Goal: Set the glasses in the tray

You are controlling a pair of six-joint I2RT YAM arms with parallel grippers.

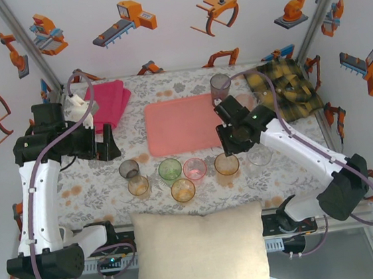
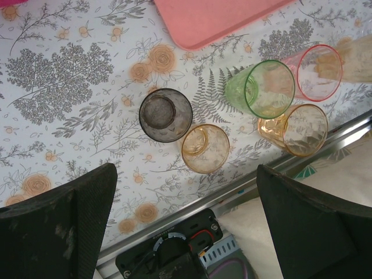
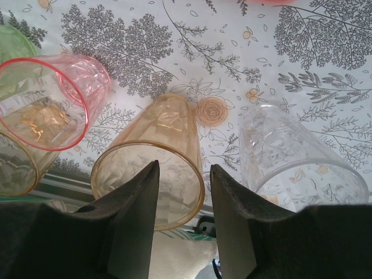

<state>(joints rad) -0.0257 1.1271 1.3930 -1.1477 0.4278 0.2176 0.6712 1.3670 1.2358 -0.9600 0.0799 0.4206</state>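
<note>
White-linked arms (image 1: 30,198) carry black joints (image 1: 344,192), mauve cables (image 1: 90,83) and black wedge-shaped end effector fingers (image 2: 58,226).

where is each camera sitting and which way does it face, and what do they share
Top external: above and behind the arms, looking down on the table, tray and glasses; both arms, left gripper and right gripper show.
Left wrist: on the left arm, looking down on five glasses and the tray's corner; its spread fingers at the bottom.
Right wrist: low, looking down on the table at an amber glass and a clear glass; its fingers at the bottom.
Shared: both wrist views catch the pink glass.
</note>
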